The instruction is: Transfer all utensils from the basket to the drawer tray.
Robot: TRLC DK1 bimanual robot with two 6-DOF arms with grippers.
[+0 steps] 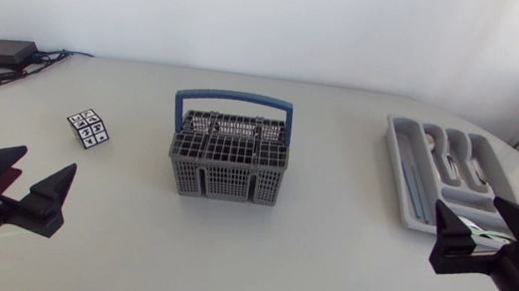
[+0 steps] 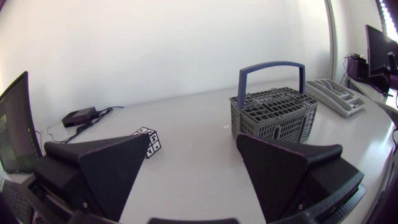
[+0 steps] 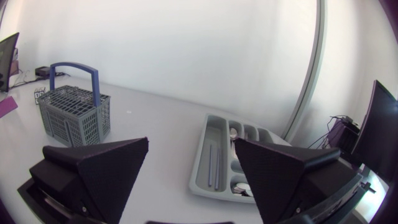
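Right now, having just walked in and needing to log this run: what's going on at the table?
Nothing is being handled. The left hand and the right hand are both open and empty, each at its own side of the table and apart from everything on it. The basket, grey with a blue handle, stands mid-table, and nothing visibly sticks up out of it. The drawer tray on the right already holds several utensils.
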